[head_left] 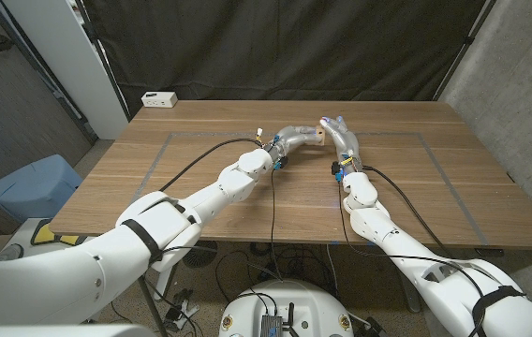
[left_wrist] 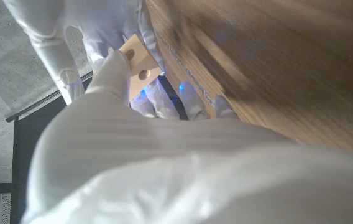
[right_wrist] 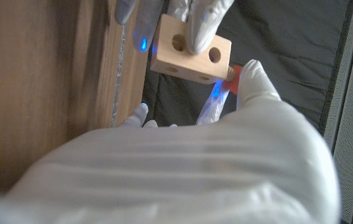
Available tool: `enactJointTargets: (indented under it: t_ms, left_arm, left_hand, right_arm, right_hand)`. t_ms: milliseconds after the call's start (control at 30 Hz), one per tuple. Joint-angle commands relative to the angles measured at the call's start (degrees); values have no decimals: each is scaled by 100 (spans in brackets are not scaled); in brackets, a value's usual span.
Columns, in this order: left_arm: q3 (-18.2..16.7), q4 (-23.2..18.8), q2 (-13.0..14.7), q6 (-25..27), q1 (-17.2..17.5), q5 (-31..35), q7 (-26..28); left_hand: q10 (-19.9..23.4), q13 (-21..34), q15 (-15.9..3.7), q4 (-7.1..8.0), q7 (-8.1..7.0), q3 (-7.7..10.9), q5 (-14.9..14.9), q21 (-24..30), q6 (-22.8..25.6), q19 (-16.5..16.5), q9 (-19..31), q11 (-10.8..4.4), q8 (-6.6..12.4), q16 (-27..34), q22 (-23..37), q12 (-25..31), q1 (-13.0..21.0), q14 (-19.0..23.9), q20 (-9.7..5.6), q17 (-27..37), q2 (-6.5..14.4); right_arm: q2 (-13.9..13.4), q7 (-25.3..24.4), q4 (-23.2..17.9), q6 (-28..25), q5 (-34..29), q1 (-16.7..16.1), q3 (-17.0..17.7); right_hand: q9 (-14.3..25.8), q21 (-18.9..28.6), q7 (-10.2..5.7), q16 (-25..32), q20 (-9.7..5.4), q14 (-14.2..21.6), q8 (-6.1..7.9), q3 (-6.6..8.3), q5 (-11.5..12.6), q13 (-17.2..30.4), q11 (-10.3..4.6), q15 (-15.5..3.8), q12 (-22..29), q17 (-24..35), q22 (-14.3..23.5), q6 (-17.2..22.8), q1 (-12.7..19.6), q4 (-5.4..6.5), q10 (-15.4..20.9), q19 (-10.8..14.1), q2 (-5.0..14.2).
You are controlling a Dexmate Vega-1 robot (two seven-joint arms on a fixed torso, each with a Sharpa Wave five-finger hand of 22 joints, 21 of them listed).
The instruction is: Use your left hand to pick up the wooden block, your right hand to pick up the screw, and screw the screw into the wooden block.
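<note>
We are holding the wooden block (right_wrist: 189,53) in our left hand (head_left: 291,139) while our right hand (head_left: 340,138) is pinching the orange screw (right_wrist: 233,73) at its hole, likely needing twisting next.

Bare table (head_left: 406,187) all round, white box (head_left: 159,98) at far left corner, well apart from raised hands

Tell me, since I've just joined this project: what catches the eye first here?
The two white hands meeting above the table's middle: the left hand holds up a wooden block with round holes. The right hand presses an orange-red screw against the block's end. A small white box sits at the far left corner.
</note>
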Motion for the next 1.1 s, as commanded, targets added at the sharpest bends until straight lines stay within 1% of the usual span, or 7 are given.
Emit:
enactJointTargets:
  t_ms: [33,567,1100]
  left_arm:
    - [-1,124,-44,-73,-53,-2,-23]
    - [6,389,-147,-167,-149,-8,-69]
    - [1,1046,-388,-389,-399,-49,-187]
  left_hand:
    - [64,9,-186,25,31,6,47,45,78,-20,22,0,20,-21,16,40,-128,-27,-5,0,185]
    - [63,14,-182,25,29,3,50,43,76,-22,23,2,18,-22,16,34,-127,-24,-1,0,190]
    - [69,11,-184,19,36,1,54,42,93,-25,23,2,24,-25,16,26,-120,-19,-2,-2,191]
  right_arm:
    - [-64,-25,-82,-124,-30,-38,-20]
    - [-121,-7,-143,-259,-57,-14,-55]
    - [-139,-5,-94,-316,-89,57,-76]
  right_hand:
    - [4,18,-2,34,-19,-55,42,2,3,17,-57,-16,7,29,22,56,4,23,11,-13,43]
    - [6,18,0,34,-14,-62,34,-4,3,17,-46,2,5,30,22,15,4,19,-1,-19,41]
    - [5,21,2,34,5,-70,17,-13,1,18,-25,10,1,31,22,-44,1,15,-21,-13,32]
